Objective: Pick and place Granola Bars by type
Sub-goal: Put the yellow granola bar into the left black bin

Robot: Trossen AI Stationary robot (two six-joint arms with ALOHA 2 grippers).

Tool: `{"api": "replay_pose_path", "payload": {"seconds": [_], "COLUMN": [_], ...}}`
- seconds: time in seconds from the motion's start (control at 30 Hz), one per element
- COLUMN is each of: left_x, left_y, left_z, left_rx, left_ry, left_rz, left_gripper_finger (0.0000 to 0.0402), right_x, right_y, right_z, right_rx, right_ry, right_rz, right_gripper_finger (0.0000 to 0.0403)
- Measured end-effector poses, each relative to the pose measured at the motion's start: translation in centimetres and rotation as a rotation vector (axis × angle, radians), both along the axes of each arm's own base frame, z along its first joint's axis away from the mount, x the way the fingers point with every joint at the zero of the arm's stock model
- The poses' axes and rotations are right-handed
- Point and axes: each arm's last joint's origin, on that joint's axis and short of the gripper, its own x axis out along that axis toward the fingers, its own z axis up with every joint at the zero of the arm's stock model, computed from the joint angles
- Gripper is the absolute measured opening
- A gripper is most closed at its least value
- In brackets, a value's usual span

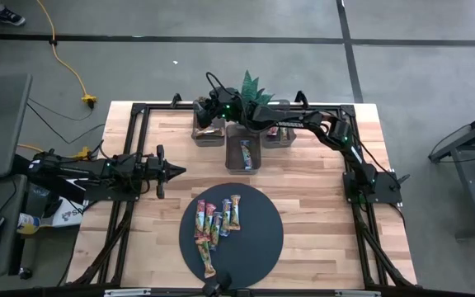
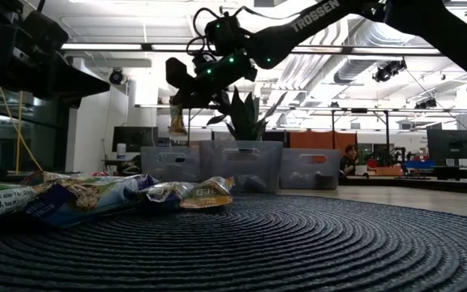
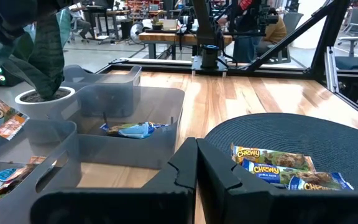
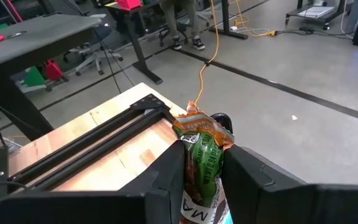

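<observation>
Green-and-orange foil shows between my right gripper (image 4: pixel 202 171) fingers: it pinches one granola bar (image 4: pixel 202 149), held above the leftmost grey bin (image 1: pixel 209 132) at the counter's (image 1: pixel 320 190) far edge. I see another bar (image 1: pixel 246 153) in the middle bin (image 1: pixel 244 157), beside the potted plant (image 1: pixel 250 87). More granola bars (image 1: pixel 215 221) lie clustered on the dark round mat (image 1: pixel 258 235). My left gripper (image 1: pixel 174 171) waits over the counter's left side, its fingers pressed together.
</observation>
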Motion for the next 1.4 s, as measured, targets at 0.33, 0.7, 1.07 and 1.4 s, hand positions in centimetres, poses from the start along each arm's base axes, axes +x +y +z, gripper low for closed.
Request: {"api": "replay_pose_path", "payload": {"seconds": [0.33,0.7,1.07,1.4], "left_x": [0.0,0.0,0.0,0.0], "left_y": [0.0,0.0,0.0,0.0], "left_z": [0.0,0.0,0.0,0.0], "left_rx": [0.000,0.000,0.000,0.000], "left_ry": [0.000,0.000,0.000,-0.002], "left_rz": [0.000,0.000,0.000,0.000], "left_gripper_finger": [0.0001,0.0001,0.0001,0.0001], "right_x": [0.3,0.5,0.4,-1.0], "right_y": [0.6,1.2,2.0,3.2], "right_z": [0.1,0.1,1.7,6.8], "right_rx": [-0.034,-0.045,-0.111,-0.224], "right_ry": [0.007,0.012,-0.019,-0.090], "right_rz": [0.018,0.029,0.046,0.045], "right_gripper_finger": [0.0110,0.0142,0.0143,0.0145]}}
